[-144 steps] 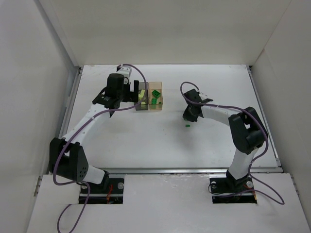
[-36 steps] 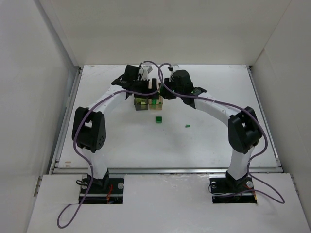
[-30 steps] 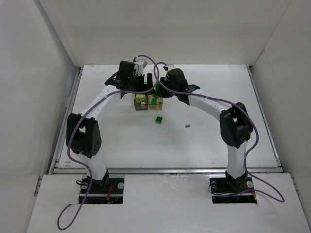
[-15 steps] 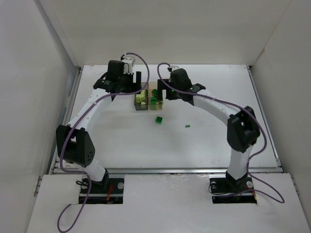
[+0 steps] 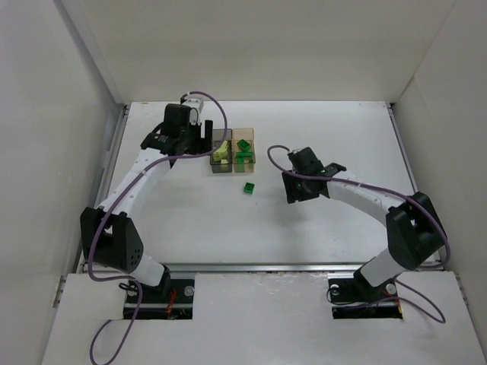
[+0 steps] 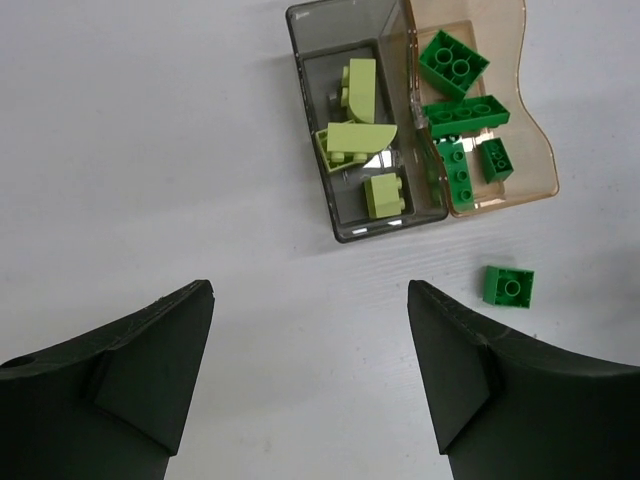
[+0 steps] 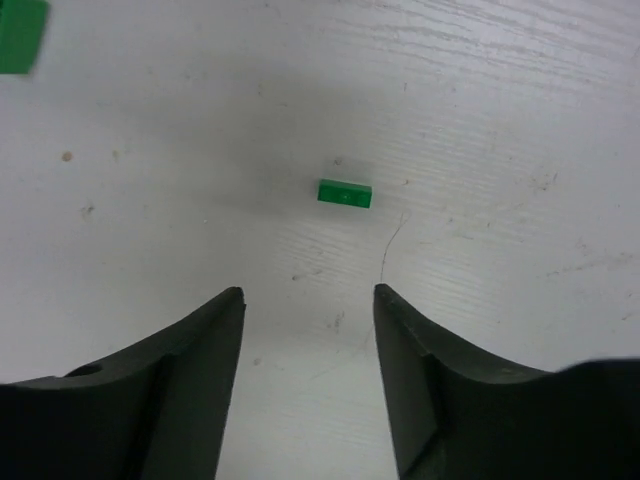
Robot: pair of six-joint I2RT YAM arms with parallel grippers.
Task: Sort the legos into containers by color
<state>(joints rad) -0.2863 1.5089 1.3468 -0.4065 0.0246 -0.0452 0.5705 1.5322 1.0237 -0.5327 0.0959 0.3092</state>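
Four yellow legos (image 6: pixel 356 142) in grey container (image 6: pixel 340 20), four green legos (image 6: pixel 455 110) in amber container (image 6: pixel 495 20), two loose legos (image 6: pixel 508 286) on tabletop (image 6: pixel 150 150), away from edges; left tool (image 6: pixel 310 370), right tool (image 7: pixel 308 370) spread.

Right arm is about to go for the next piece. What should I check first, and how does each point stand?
1. The right fingers open and empty: ok.
2. The small green lego ahead of them, roughly in line with the gap: ok.
3. The left fingers open, empty, short of the boxes: ok.
4. Colours unmixed, grey box only yellow, amber box only green: ok.
5. All legos boxed: not ok; a green brick also lies loose near the amber box.
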